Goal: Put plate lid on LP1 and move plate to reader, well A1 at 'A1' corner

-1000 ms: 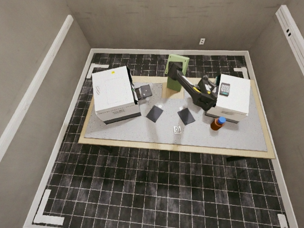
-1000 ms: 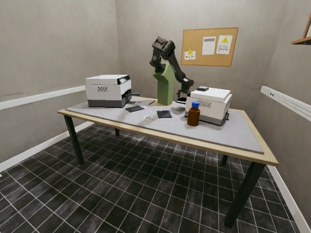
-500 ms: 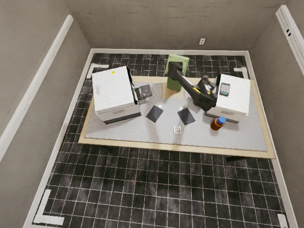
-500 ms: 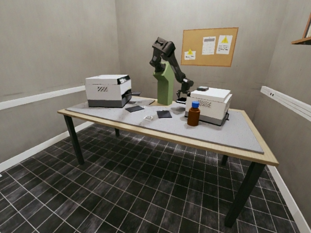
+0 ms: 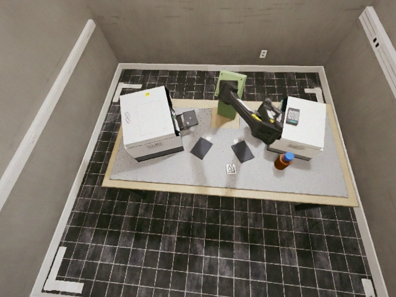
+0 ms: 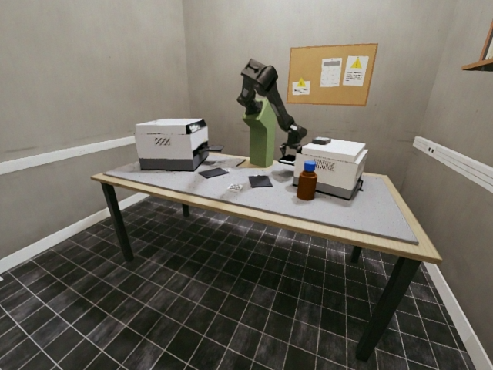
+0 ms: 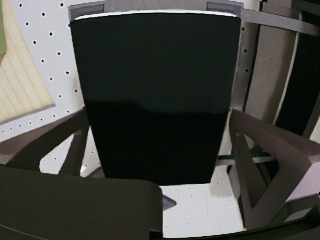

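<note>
Plate [image 6: 287, 159] [image 7: 156, 95]: at dispenser's [image 5: 304, 127] [image 6: 332, 169] [image 7: 272, 65] inner side, dark cover on top, presumably the lid. Gripper [image 5: 271, 113] [image 6: 291, 152] [image 7: 159, 116] over it, fingers spread wide, nothing grasped. Step in hand, my reading: lid removal. Next: align, close on lid only, lift straight. Reader [image 5: 148, 118] [image 6: 172, 141] across bench from dispenser, its stage [image 5: 191, 118] [image 6: 215, 148] unloaded. Loose bottle [image 5: 281, 162] [image 6: 306, 186] beside dispenser; swing wide.
</note>
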`<state>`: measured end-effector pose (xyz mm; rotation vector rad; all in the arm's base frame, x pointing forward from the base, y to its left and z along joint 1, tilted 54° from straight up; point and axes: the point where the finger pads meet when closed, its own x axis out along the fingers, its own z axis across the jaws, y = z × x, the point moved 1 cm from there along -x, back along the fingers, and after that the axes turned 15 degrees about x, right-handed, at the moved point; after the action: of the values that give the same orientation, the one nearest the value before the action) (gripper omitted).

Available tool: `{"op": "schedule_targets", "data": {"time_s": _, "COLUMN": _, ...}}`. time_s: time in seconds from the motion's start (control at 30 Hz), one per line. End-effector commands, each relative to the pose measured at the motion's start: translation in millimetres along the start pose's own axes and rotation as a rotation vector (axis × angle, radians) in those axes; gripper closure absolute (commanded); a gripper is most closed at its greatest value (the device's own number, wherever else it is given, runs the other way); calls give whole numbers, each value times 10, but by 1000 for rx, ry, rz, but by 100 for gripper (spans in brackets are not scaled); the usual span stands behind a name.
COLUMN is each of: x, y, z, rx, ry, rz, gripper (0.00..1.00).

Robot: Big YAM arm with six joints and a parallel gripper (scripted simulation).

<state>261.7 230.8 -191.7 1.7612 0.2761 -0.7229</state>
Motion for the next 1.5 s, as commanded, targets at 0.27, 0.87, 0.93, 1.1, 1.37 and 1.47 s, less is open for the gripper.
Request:
{"op": "schedule_targets", "data": {"time_s": 0.27, "x": -135, "y": -11, "z": 11, "rx": -18, "ry": 28, "rz": -7, "gripper": 0}}
{"op": "schedule_targets", "data": {"time_s": 0.87, "x": -98, "y": -23, "z": -143, "rx": 7, "ry": 44, "rz": -3, "gripper": 0}}
{"op": "schedule_targets", "data": {"time_s": 0.93, "x": -93, "y": -25, "z": -168, "rx": 11, "ry": 47, "rz": -2, "gripper": 0}}
{"op": "schedule_targets", "data": {"time_s": 1.1, "x": -87, "y": -26, "z": -187, "rx": 15, "ry": 49, "rz": -1, "gripper": 0}}
{"op": "schedule_targets", "data": {"time_s": 1.37, "x": -86, "y": -26, "z": -193, "rx": 16, "ry": 49, "rz": -1, "gripper": 14}}
{"op": "schedule_targets", "data": {"time_s": 1.47, "x": -86, "y": -26, "z": -193, "rx": 16, "ry": 49, "rz": -1, "gripper": 14}}
